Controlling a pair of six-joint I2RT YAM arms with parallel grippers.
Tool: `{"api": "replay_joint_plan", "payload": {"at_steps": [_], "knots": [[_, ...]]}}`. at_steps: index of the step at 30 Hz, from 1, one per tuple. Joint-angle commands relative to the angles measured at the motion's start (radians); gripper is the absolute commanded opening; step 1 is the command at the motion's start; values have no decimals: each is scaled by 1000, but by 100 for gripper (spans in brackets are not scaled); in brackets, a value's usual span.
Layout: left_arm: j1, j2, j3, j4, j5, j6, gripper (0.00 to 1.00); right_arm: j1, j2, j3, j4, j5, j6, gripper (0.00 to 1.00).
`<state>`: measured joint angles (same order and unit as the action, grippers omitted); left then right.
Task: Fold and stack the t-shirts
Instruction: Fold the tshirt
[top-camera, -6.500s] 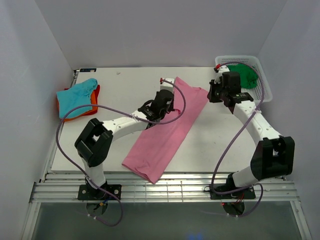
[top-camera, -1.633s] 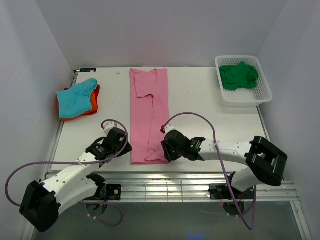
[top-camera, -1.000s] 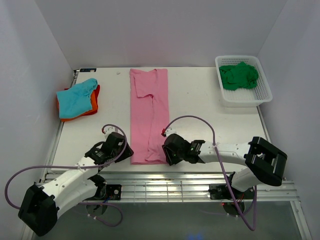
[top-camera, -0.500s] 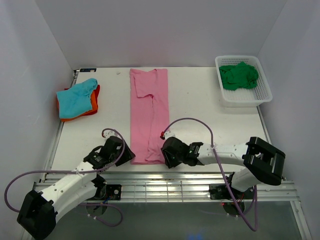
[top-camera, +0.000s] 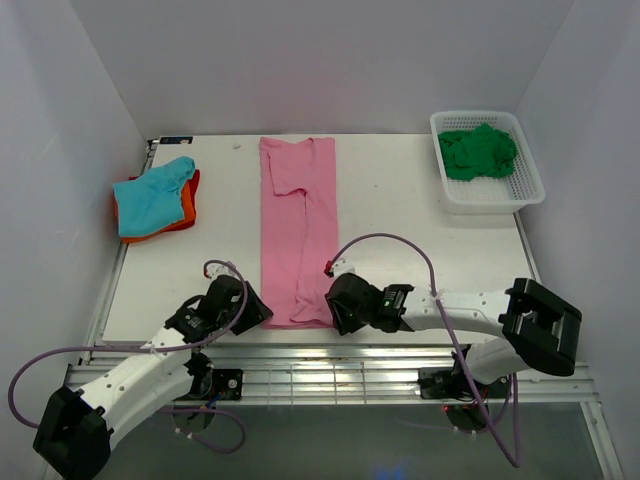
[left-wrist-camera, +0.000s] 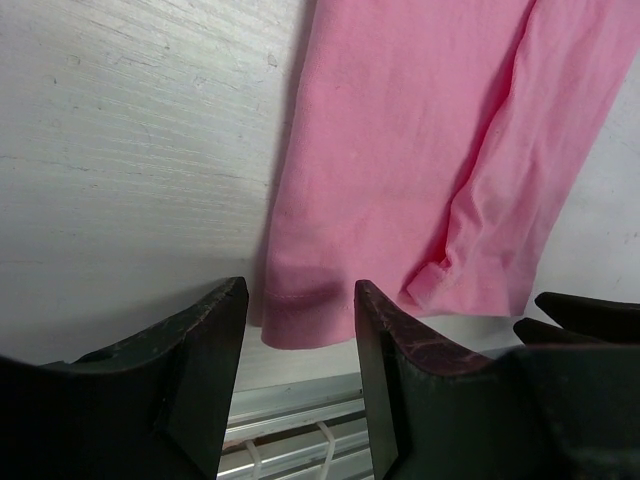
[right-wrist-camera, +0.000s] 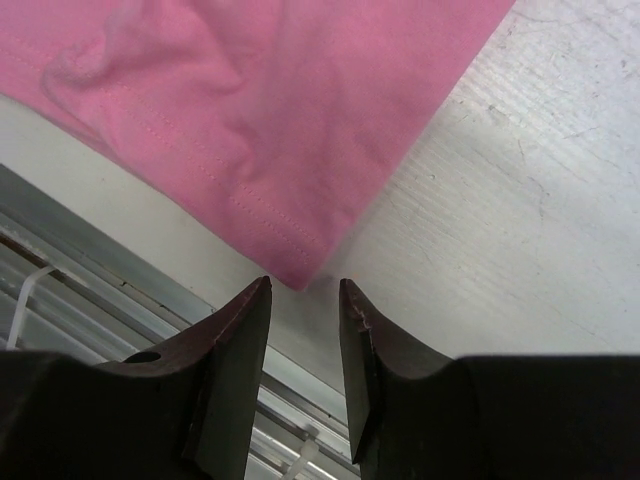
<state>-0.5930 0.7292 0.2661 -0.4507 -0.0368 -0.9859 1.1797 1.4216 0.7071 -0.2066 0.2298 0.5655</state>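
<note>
Pale walls (top-camera: 330, 60) close in a white worktop (top-camera: 420, 250) on three sides, and slotted metal rails (top-camera: 330, 372) run along its near edge. The pink t-shirt (top-camera: 298, 220) lies flat in the middle of the worktop, folded lengthwise into a long narrow strip that reaches from the far edge almost to the near one. At the far left the teal t-shirt (top-camera: 150, 195) rests folded on top of the orange t-shirt (top-camera: 186, 212). At the far right the dark green t-shirt (top-camera: 480, 152) sits bunched in a white mesh basket (top-camera: 492, 203). Both arms lie low over the near part of the worktop. The left hand (top-camera: 252, 308) is at the strip's near left corner, its fingers (left-wrist-camera: 210, 340) spread on either side of the hem corner without clamping it. The right hand (top-camera: 333, 312) is at the near right corner, its fingers (right-wrist-camera: 240, 340) parted by a narrower gap with the corner's tip just beyond the gap, and it grips nothing.
</note>
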Motion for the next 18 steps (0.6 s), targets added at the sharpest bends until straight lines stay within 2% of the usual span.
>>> {"api": "replay_joint_plan", "payload": {"at_steps": [1,18], "knots": [[-7,-7,-19,-13,18,-10,57,8,-53,25,-16,34,1,40],[-7,1,-4,-22,12,-16,57,9,62,74,36,23,-32,41]]}}
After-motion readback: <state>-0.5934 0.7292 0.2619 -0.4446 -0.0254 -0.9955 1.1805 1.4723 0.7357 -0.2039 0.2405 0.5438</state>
